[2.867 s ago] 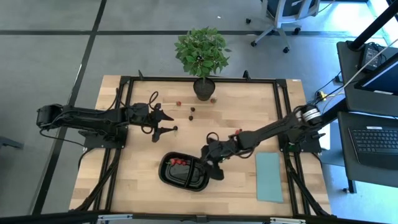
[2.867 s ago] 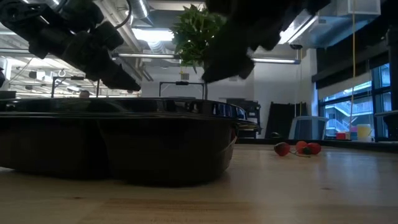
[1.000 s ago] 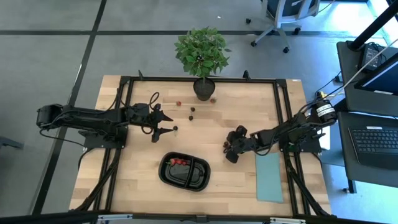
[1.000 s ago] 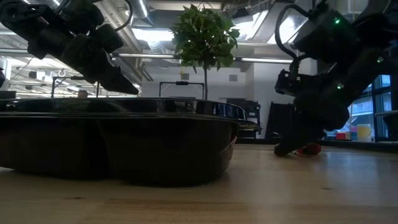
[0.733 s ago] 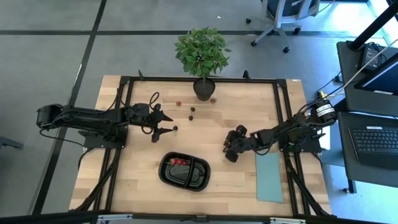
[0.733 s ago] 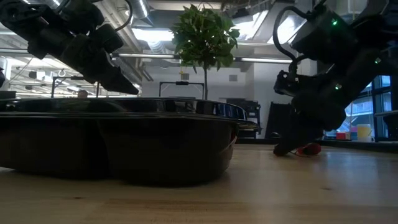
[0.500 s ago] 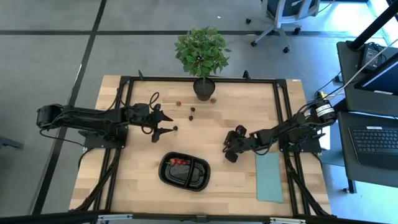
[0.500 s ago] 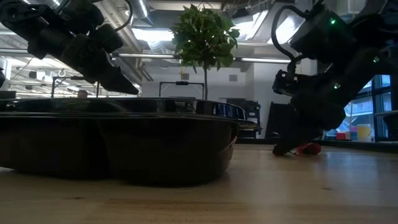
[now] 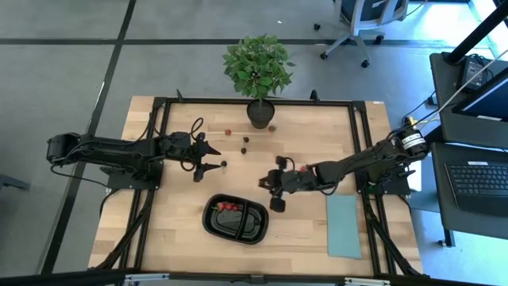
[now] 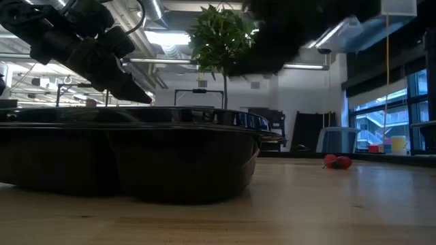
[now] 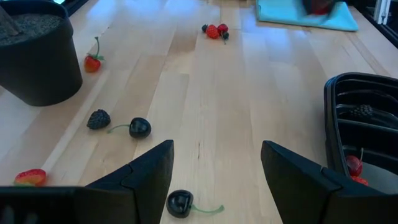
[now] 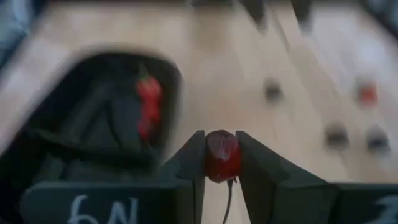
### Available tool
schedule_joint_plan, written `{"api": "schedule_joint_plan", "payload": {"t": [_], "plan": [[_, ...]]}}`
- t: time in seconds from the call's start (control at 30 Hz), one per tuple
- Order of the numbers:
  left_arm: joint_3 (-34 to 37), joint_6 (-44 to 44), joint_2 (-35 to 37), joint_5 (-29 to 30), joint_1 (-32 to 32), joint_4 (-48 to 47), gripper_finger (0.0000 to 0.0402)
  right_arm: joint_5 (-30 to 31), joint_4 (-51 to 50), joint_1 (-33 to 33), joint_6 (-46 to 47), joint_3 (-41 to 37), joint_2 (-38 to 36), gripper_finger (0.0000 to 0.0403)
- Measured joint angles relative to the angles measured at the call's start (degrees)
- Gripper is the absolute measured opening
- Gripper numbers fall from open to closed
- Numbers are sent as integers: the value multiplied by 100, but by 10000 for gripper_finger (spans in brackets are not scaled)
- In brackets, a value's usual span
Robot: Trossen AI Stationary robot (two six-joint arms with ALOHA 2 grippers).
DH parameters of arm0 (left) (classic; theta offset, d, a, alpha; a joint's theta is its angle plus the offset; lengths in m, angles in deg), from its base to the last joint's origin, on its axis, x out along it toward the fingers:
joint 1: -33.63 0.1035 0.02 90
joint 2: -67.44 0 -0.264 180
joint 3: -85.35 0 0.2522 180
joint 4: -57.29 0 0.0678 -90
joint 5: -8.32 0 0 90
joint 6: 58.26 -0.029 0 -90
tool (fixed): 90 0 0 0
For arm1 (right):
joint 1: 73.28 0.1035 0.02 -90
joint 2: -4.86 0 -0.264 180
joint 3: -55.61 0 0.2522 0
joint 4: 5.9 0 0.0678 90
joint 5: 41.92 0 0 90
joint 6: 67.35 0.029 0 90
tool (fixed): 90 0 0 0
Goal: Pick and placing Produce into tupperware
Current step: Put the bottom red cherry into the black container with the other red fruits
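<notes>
The black two-compartment tray [image 9: 236, 219] sits near the table's front middle, with red pieces [image 9: 228, 206] in its far-left compartment. My right gripper [image 9: 268, 187] hovers just right of the tray's far right rim, shut on a red cherry [image 12: 222, 155]. My left gripper [image 9: 214, 156] is open above the table's left-centre, and a dark cherry [image 11: 180, 202] lies on the wood between its fingers. Loose fruit lies near the plant pot [image 9: 259, 113]. Two red berries [image 10: 337, 161] lie right of centre. My right gripper pinches the red cherry's two sides [image 12: 211, 158] between its two fingers. The fingers reach from the table's right side toward the tray. The cherry is lifted clear of the table, and its thin stem [image 12: 227, 194] trails back between the fingers.
A potted green plant stands at the far edge. A strawberry [image 11: 92, 62], a blackberry [image 11: 98, 119] and a dark cherry [image 11: 139, 128] lie near the pot. A pale teal sheet [image 9: 344, 226] lies at the front right. Bare wood lies between the tray and the pot.
My right gripper has risen from the red berries right of centre and gone toward the table's left, up to the tray's right rim, carrying one red cherry lifted clear. Two berries stay on the wood. My left arm has kept still.
</notes>
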Motion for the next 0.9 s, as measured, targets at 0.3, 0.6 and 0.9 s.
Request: {"api": "schedule_joint_plan", "payload": {"t": [0.3, 0.6, 0.9], "plan": [[0, 2, 0, 0, 0, -2, 236, -908, 1268, 1, -1473, 713, 817, 77], [0, 2, 0, -1, 0, -2, 236, -1884, 1590, -28, -1498, 1527, 1997, 77], [0, 6, 0, 0, 0, -2, 236, -2378, 1528, -81, -902, 1807, 2663, 77]]}}
